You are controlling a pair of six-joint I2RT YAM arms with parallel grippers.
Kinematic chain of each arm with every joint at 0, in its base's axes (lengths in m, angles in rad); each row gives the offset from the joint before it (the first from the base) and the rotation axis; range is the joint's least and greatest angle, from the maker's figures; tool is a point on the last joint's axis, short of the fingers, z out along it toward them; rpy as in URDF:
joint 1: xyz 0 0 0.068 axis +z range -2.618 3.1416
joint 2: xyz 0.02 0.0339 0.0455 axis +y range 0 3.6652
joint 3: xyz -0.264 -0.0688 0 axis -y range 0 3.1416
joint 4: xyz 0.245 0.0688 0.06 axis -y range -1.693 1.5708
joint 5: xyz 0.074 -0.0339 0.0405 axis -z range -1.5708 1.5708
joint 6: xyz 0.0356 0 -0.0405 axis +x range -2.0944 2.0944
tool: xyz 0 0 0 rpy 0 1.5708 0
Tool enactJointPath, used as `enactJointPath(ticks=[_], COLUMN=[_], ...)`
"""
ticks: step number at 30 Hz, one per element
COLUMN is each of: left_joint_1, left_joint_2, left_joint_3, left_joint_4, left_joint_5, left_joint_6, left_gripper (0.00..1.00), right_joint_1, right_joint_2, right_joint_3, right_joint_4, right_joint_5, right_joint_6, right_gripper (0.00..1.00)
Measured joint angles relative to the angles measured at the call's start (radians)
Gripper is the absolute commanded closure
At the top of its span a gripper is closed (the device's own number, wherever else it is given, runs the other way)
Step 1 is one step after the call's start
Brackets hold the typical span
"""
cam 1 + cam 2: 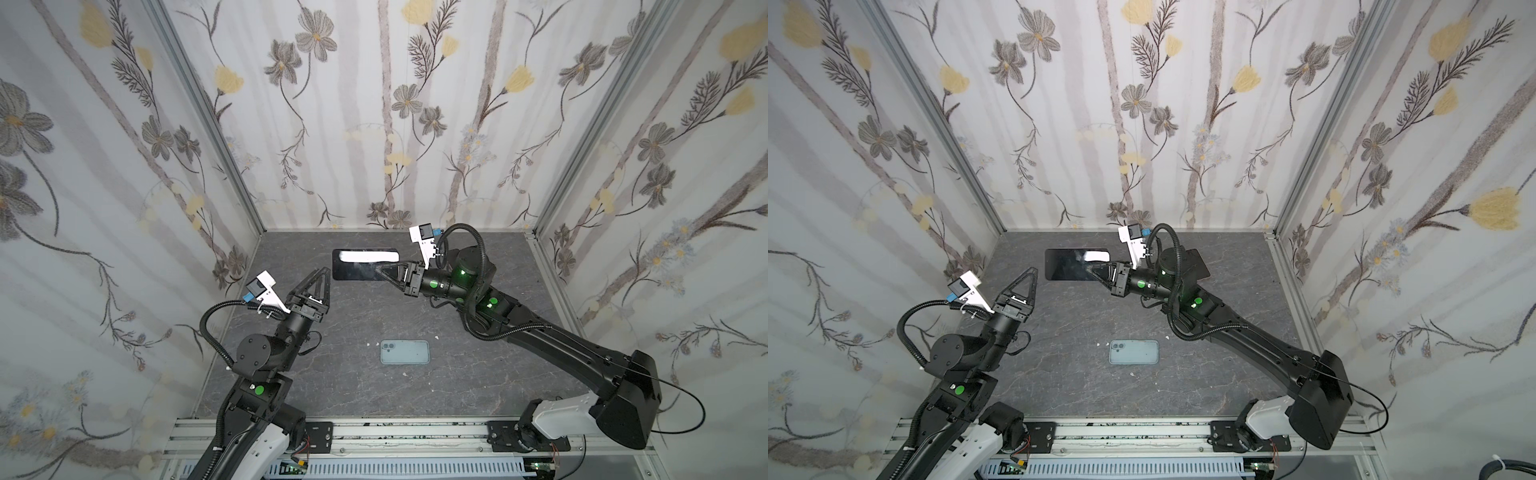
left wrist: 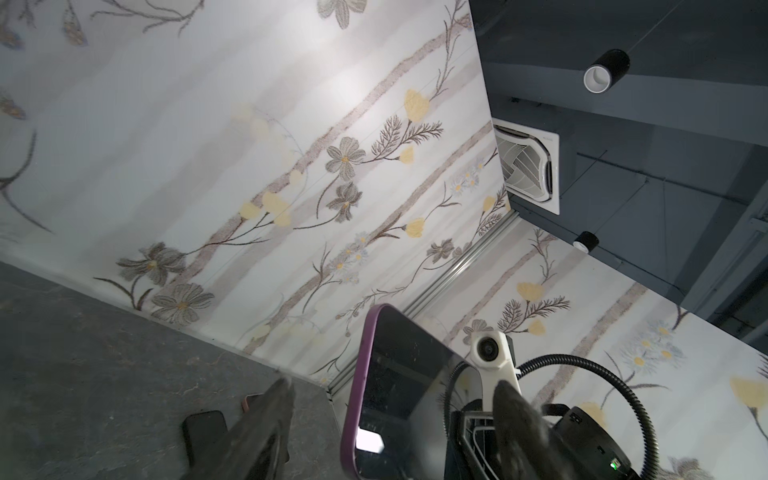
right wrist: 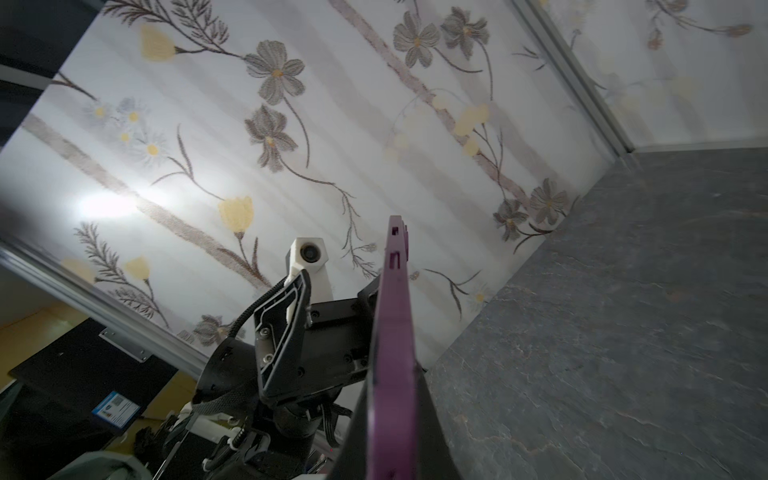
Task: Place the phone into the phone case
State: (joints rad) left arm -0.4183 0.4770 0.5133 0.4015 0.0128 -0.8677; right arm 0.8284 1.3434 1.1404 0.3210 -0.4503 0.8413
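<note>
1. Clamping one short end of the phone [image 1: 357, 270], the right pincer [image 1: 380, 270] was clenched on it. The phone jutted straight out ahead of the tips and looked clear of the table [image 1: 374, 395].
2. A purple rim with button slots wrapped the phone and read as its own frame. The phone therefore seemed not yet seated in the case.
3. The left pincer [image 1: 324, 278] stood spread and held nothing. The phone's free end lay just beyond its fingertips [image 2: 266, 415]; neither finger touched it.
4. A pale slab [image 1: 405, 352] with a lens cluster lay flat on the table, well apart from both pincers and behind them, toward the arm bases. Whether it was a phone or a spare case could not be told.
5. The phone was judged stiff and fairly heavy for its thickness. Its glossy glass front was probably slippery under hard pads and easily cracked, while the rim was likely sturdier.
6. With only one end gripped, most of the weight hung far beyond the right pincer's tips, so the phone could pivot or droop there.
7. The safest second hold was judged to be at the free end, squeezing across the rim's long edges rather than on the screen. A drop onto the hard table was the main risk.
</note>
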Motion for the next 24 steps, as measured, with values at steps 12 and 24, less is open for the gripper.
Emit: enactJointPath(ticks=[12, 24], left_joint_1=[0.000, -0.104], left_joint_2=[0.192, 0.570], left_joint_3=[-0.068, -0.064], left_joint_4=[-0.281, -0.379], left_joint_5=[-0.024, 0.275], left_joint_6=[0.034, 0.059], left_gripper=[0.28, 0.33], right_joint_1=[-0.035, 0.045], right_joint_2=[-0.084, 0.036], right_joint_3=[-0.323, -0.443], right_joint_4=[-0.356, -0.315], right_joint_5=[0.273, 0.203], right_joint_6=[0.030, 0.149], right_gripper=[1.00, 1.00])
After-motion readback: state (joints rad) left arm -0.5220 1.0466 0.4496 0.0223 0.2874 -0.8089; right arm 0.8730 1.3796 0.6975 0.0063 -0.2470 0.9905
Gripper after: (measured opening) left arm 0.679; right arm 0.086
